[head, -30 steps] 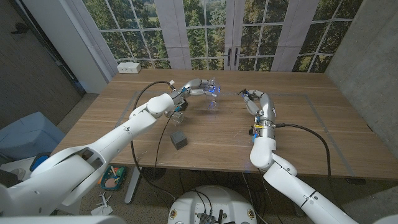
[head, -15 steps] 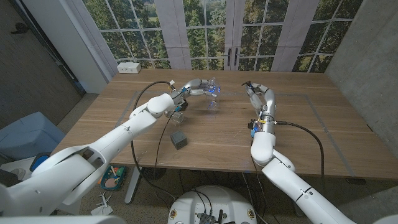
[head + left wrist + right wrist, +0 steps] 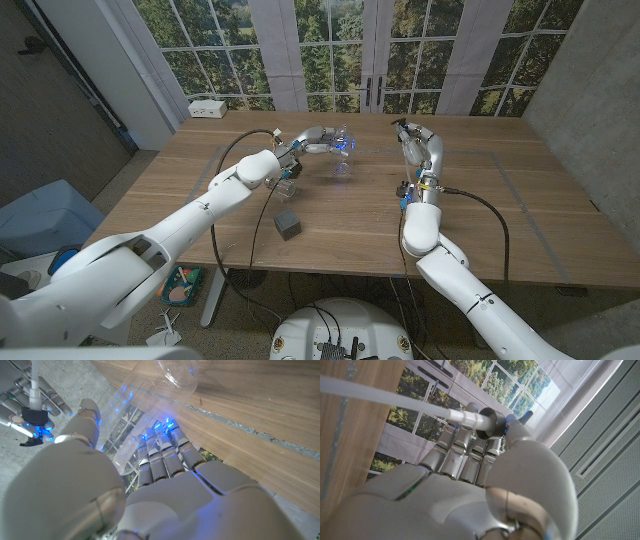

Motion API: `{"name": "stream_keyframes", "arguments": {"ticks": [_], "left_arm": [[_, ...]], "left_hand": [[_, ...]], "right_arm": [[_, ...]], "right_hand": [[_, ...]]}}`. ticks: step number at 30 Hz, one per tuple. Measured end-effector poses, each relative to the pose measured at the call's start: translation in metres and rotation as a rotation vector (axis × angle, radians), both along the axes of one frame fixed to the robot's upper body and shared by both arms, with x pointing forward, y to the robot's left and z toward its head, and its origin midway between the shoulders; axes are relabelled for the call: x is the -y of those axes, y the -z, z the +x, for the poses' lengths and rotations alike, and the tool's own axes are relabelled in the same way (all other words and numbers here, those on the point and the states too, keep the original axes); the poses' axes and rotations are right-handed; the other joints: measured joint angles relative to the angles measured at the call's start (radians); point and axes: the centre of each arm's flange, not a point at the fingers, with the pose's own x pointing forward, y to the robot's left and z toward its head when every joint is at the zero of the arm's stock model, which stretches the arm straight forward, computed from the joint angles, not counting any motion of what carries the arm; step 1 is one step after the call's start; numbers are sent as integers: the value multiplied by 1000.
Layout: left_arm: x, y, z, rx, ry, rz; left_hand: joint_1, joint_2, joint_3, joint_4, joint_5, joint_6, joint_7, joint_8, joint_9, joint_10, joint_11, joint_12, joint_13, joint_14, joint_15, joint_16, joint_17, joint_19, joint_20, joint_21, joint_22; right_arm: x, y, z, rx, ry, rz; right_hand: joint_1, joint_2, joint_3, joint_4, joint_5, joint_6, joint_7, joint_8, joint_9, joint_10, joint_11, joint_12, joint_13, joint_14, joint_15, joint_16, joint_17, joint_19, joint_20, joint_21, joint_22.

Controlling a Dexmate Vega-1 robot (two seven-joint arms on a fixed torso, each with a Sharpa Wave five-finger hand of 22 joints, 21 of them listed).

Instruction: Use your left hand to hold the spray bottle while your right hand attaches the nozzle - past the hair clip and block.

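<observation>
My left hand (image 3: 318, 141) grips a clear spray bottle (image 3: 342, 144) above the far middle of the table. In the left wrist view the left hand (image 3: 160, 485) wraps the clear spray bottle (image 3: 145, 415), whose open mouth faces away. The right hand (image 3: 413, 138) is raised to the right of the bottle, a gap apart, and holds the nozzle. In the right wrist view the right hand (image 3: 470, 475) pinches the nozzle's black collar (image 3: 490, 422), from which the white tube (image 3: 395, 397) sticks out. The left wrist view also catches the nozzle (image 3: 33, 405) in the right hand. A hair clip (image 3: 284, 184) and a grey block (image 3: 288, 225) lie nearer me.
A white box (image 3: 208, 108) sits at the table's far left corner. The wooden table (image 3: 480, 220) stretches bare to the right. A blue bin (image 3: 40, 220) stands on the floor to the left.
My right hand has lifted with the nozzle and moved farther from me, its forearm now more upright. The left hand and bottle have stayed in place.
</observation>
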Motion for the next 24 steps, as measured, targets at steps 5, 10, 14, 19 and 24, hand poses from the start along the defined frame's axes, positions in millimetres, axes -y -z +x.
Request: {"name": "stream_keyframes", "arguments": {"ticks": [5,10,14,19,24], "left_arm": [[1,0,-2,8,4,10],[3,-1,-3,13,9,18],[5,-2,-5,17,13,21],[7,-2,-7,24,17,36],[9,-2,-9,28,23,47]], "left_hand": [[0,0,0,0,0,0,0,-2,0,0,0,-1,0,0,0,0,-1,0,0,0,0],[0,0,0,0,0,0,0,-5,0,0,0,-1,0,0,0,0,2,0,0,0,0],[0,0,0,0,0,0,0,-6,0,0,0,-2,0,0,0,0,2,-4,4,0,0],[0,0,0,0,0,0,0,-6,0,0,0,-4,0,0,0,0,2,-4,4,0,0],[0,0,0,0,0,0,0,-1,0,0,0,-4,0,0,0,0,2,-4,4,4,0]], "right_arm": [[-1,-7,1,26,-47,41],[-3,-14,0,55,-90,69],[-3,-16,-2,73,-123,77],[-5,-26,2,99,-163,129],[-6,-31,2,120,-202,152]], "right_hand": [[0,0,0,0,0,0,0,0,4,0,0,0,0,0,0,-4,5,0,0,4,-5],[-4,4,0,0,0,0,0,0,3,0,0,0,1,0,0,-11,5,0,0,11,-5],[-7,7,0,0,0,0,0,0,3,0,0,0,1,0,0,-15,5,0,0,15,-5],[-7,7,3,-3,0,0,0,-1,3,0,0,0,1,0,0,-18,5,0,0,19,-9],[-7,7,4,-4,-1,0,0,-3,3,0,0,0,2,0,0,-22,9,0,0,20,-9]]}}
